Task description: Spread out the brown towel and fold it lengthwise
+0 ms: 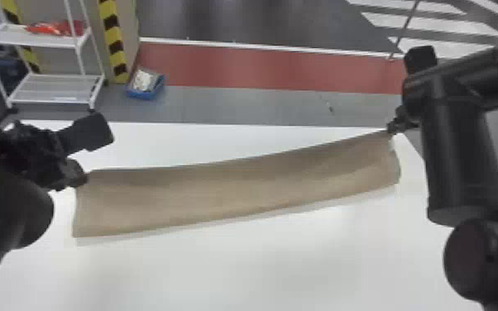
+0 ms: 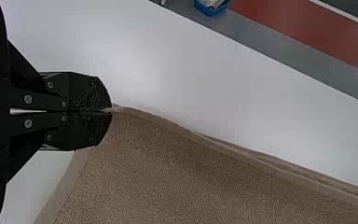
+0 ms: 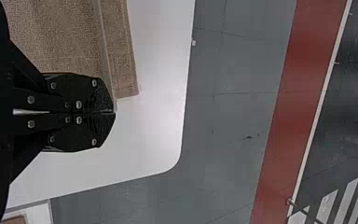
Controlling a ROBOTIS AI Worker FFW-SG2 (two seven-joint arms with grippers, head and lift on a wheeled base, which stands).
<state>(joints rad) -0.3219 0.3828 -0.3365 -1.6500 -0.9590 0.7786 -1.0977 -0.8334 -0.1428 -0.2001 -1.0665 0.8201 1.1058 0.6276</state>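
- The brown towel (image 1: pixel 235 186) runs lengthwise over the white tabletop (image 1: pixel 260 269), from near its left side towards its far right corner.
- The left gripper (image 2: pixel 111 111) is closed on the towel's far left corner; the right gripper (image 3: pixel 114 112) is closed on its far right corner, near the tabletop's far edge.
- Both bites look shallow — a hard sideways pull could slip the cloth out, the right corner perhaps first.
- The towel slants, its right end nearer the far edge than its left. Bringing the held side over unevenly could make a crooked fold.
- A second band of cloth shows past the held edge in both wrist views; I can't tell if that is a lower layer. If it is — and only the upper one is gripped — the layers could end up misaligned.
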